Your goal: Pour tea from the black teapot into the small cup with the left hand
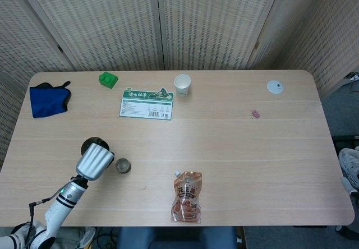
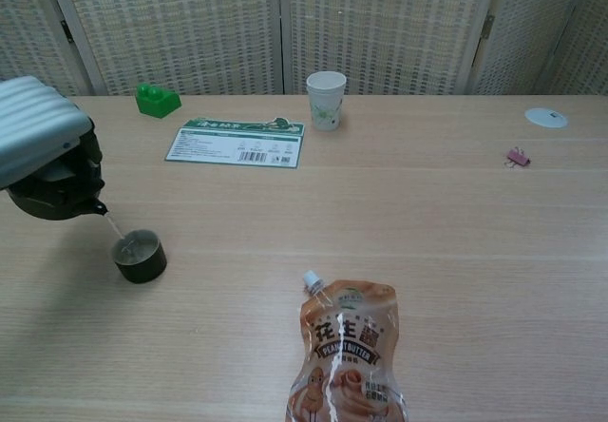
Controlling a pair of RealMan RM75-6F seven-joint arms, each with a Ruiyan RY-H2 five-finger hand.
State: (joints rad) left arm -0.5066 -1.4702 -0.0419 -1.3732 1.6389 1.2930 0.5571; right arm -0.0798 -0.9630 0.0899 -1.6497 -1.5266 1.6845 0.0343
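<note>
The left hand (image 2: 38, 132), silver and ribbed across its back, is wrapped over the black round teapot (image 2: 57, 189) and holds it tipped above the pale wooden table (image 1: 224, 142), near the front left corner. A thin stream of tea (image 2: 115, 229) runs from the spout into the small dark cup (image 2: 140, 256) standing just beside and below it; liquid shows inside the cup. How the fingers lie around the pot is hidden under the hand's back. Nothing crowds the pour: the orange peanut butter pouch with a white cap (image 2: 347, 351) lies flat well off toward the middle front. Further back sits a green and white printed card (image 1: 146, 104), with a white paper cup (image 1: 182, 84) upright just beside its far corner and a green plastic block (image 1: 107, 79) near the other end. A folded blue cloth (image 1: 49, 100) lies at the far left edge. Over to the right are a small pink clip (image 1: 256, 114) and a white round disc (image 1: 275, 86). The right hand shows in neither view.
</note>
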